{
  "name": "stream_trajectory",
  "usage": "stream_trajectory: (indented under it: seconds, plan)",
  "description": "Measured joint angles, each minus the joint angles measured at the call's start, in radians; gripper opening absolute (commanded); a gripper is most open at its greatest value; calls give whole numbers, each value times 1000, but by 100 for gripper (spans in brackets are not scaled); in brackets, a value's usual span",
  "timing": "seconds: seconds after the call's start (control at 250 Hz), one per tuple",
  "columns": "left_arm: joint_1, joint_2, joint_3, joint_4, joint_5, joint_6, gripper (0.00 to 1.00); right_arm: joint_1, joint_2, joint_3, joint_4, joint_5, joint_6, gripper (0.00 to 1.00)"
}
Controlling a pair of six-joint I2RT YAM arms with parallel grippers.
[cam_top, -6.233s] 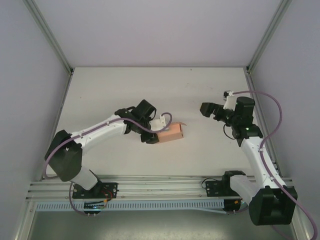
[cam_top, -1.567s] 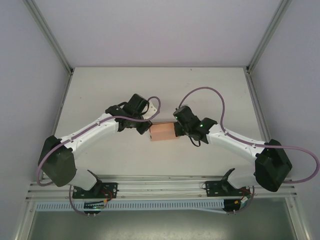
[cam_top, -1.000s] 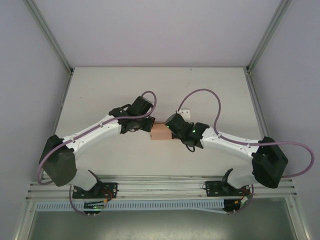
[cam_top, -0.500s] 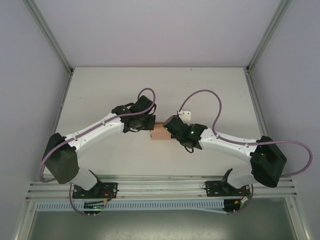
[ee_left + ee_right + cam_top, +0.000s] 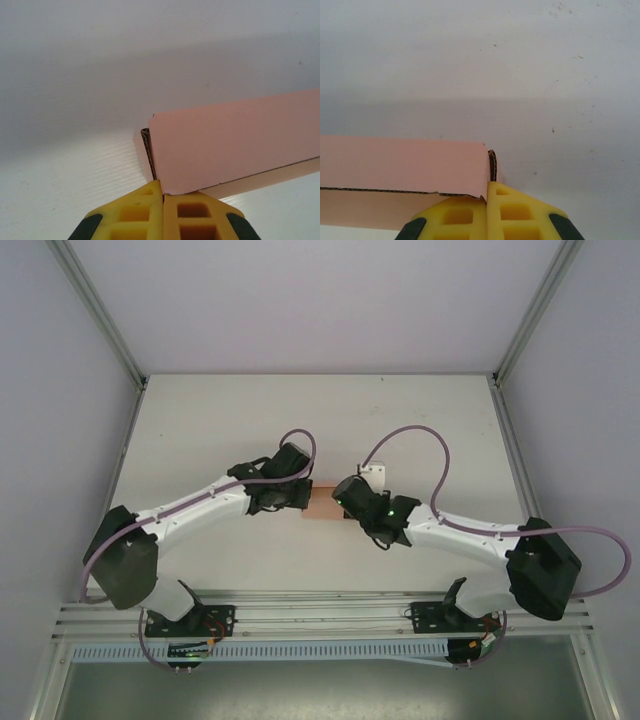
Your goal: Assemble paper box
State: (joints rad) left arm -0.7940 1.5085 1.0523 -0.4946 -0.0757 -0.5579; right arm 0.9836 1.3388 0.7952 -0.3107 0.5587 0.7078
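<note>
The paper box [image 5: 322, 503] is a small salmon-pink box lying mid-table, squeezed between the two wrists. My left gripper [image 5: 301, 497] is shut, its tips against the box's left end. My right gripper [image 5: 343, 499] is shut against the right end. In the left wrist view the yellow fingertips [image 5: 162, 189] meet at the lower corner of the paper box [image 5: 235, 145], beside a corrugated flap edge [image 5: 147, 155]. In the right wrist view the closed gripper [image 5: 487, 189] touches the corner of the paper box [image 5: 400, 165], where a curved flap edge [image 5: 493, 165] stands.
The white table [image 5: 200, 420] is bounded by grey walls with metal posts [image 5: 100, 315] at the back corners. An aluminium rail [image 5: 300, 615] with the arm bases runs along the near edge. Purple cables [image 5: 400, 435] loop above the wrists.
The right wrist has closed in on the box from the right, so less of it shows between the wrists. The box stays in place and both grippers have shut.
</note>
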Motion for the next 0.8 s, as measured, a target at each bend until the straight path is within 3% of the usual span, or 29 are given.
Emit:
stream_trajectory:
  seconds: [0.104,0.368,0.54,0.644,0.799]
  plan:
    - [-5,-39,-63,60,3,5,0,6,-29,-37,38,-8,-12,0]
    - [-6,-84,-142,164,13,4,0,14,-126,-126,128,-86,-73,45]
    - [-10,-85,-146,181,14,8,0,15,-190,-143,125,-146,-148,69]
    - [-12,-85,-144,180,11,19,0,9,-240,-136,113,-130,-173,77]
    - [-16,-84,-142,178,10,39,0,-55,-276,-109,103,-99,-178,77]
